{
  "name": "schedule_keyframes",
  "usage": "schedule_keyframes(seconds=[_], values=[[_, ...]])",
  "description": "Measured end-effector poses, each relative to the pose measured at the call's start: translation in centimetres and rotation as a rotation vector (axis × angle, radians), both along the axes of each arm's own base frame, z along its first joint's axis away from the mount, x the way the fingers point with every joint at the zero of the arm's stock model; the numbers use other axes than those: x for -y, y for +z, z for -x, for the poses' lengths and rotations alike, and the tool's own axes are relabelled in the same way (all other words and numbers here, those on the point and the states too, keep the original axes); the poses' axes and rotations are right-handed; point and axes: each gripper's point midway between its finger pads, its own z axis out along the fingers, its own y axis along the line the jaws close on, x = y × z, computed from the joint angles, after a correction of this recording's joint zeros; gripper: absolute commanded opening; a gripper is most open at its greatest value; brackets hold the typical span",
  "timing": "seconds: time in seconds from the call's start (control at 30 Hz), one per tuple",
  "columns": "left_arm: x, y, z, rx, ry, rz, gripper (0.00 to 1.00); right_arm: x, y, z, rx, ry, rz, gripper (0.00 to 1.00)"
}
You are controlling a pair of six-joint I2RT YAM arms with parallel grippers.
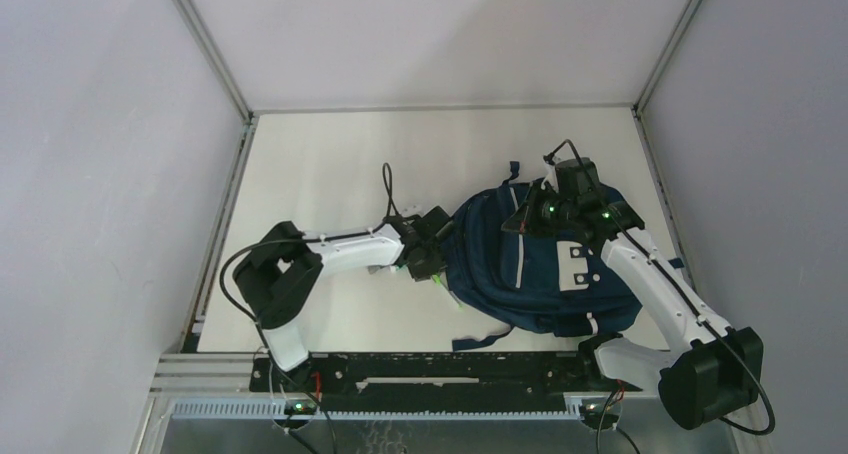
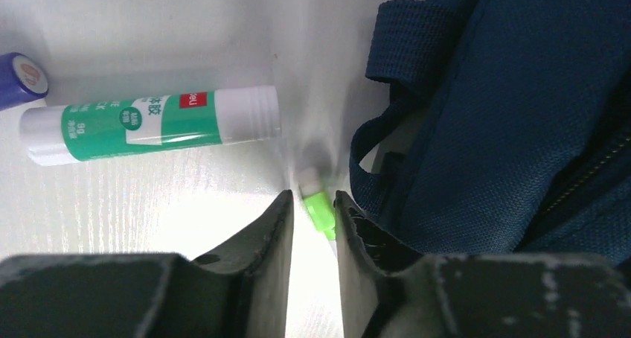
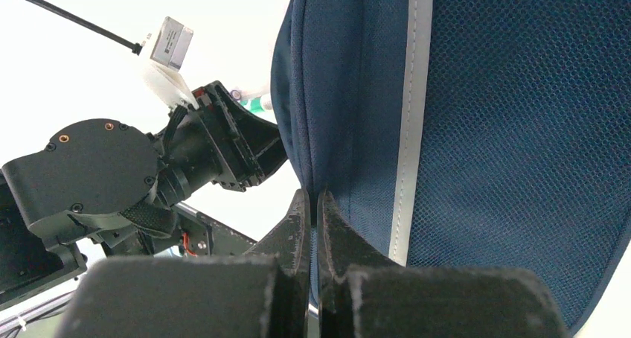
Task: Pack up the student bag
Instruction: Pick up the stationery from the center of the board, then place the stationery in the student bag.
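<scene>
Bright, even light from above casts soft shadows on the white table (image 1: 330, 174). In the left wrist view glare bleaches the table, the left claw (image 2: 312, 198) is blurred, and the student bag (image 2: 506, 129) shows a sharp weave.

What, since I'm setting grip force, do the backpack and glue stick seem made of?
The student bag looks like matte navy woven fabric, probably synthetic; its coarse weave shows. The glue stick looks like a smooth, slightly glossy plastic tube with a printed green label.
</scene>
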Motion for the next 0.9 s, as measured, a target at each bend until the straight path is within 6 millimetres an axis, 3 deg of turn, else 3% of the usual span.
schedule_keyframes(seconds=[0.2, 0.4, 0.53, 0.77, 0.9], values=[[-0.2, -0.1, 0.1, -0.009, 0.007, -0.018, 0.09, 0.0, 0.0, 0.0, 0.000, 0.000, 0.001, 0.00], [-1.0, 0.6, 0.2, 0.011, -0.013, -0.048, 0.03, 0.0, 0.0, 0.0, 0.001, -0.001, 0.000, 0.00], [-1.2, 4.4, -0.5, 0.107, -0.059, -0.011, 0.00, 0.2, 0.1, -0.1, 0.003, -0.007, -0.003, 0.00], [2.0, 15.9, -2.5, 0.398, -0.194, 0.285, 0.00, 0.4, 0.5, 0.0, 0.013, -0.010, -0.012, 0.00], [4.6, 18.6, -3.5, 0.444, -0.277, 0.383, 0.00, 0.4, 0.7, 0.0, 0.017, -0.011, -0.016, 0.00]])
